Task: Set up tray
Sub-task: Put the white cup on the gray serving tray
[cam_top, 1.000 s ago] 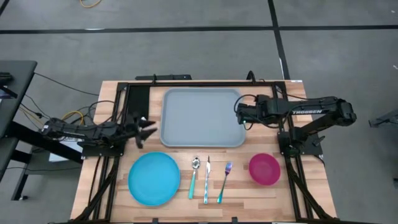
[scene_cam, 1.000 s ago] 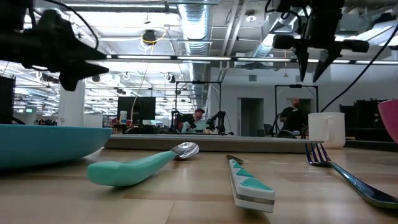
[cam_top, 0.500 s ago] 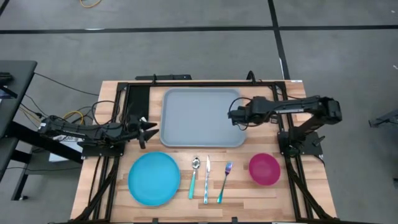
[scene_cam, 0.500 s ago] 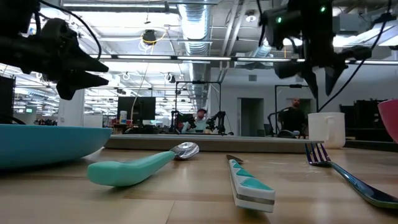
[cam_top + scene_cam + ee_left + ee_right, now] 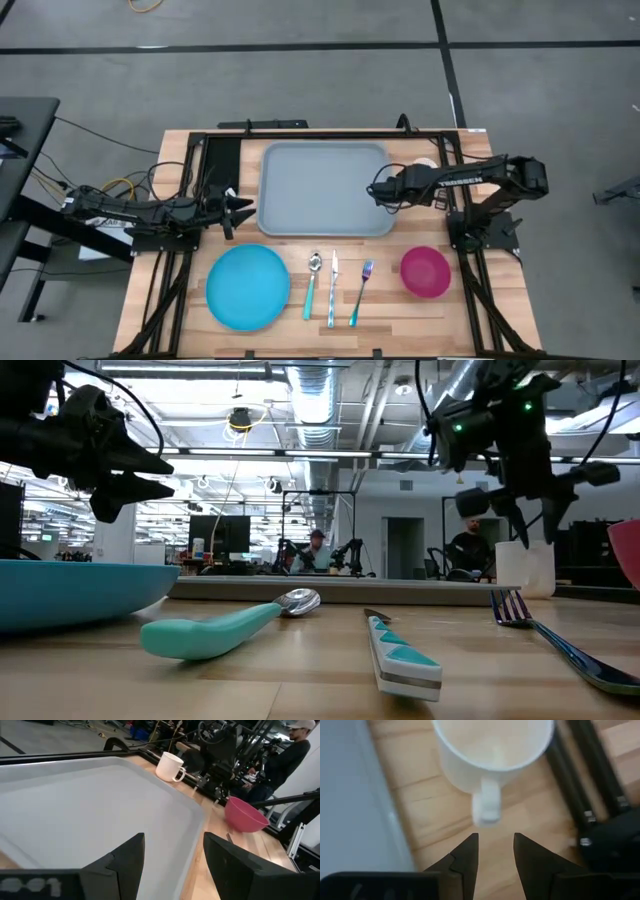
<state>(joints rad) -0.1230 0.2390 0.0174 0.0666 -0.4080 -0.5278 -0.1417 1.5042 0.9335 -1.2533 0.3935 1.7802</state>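
Note:
The grey-blue tray point(image 5: 322, 190) lies flat on the table's far middle. A white mug point(image 5: 492, 750) stands on its base on the wood just right of the tray point(image 5: 350, 795), its handle point(image 5: 486, 806) turned toward my right gripper point(image 5: 496, 845). That gripper point(image 5: 533, 538) is open and hangs just on the near side of the mug point(image 5: 525, 568), by its handle, pointing steeply down and touching nothing. My left gripper point(image 5: 172, 855) is open and nearly level at the tray's left edge point(image 5: 240, 208), with nothing between its fingers.
Along the near edge lie a round blue plate point(image 5: 248, 287), a teal spoon point(image 5: 312, 283), a knife point(image 5: 333, 290), a fork point(image 5: 360, 292) and a pink bowl point(image 5: 426, 272). Black frame rails point(image 5: 580, 780) run close beside the mug. People stand in the room beyond.
My right gripper has come down toward the mug and tipped to point more steeply down, drifting slightly toward the near edge. My left gripper has stayed in place and rolled a little. Nothing on the table has moved.

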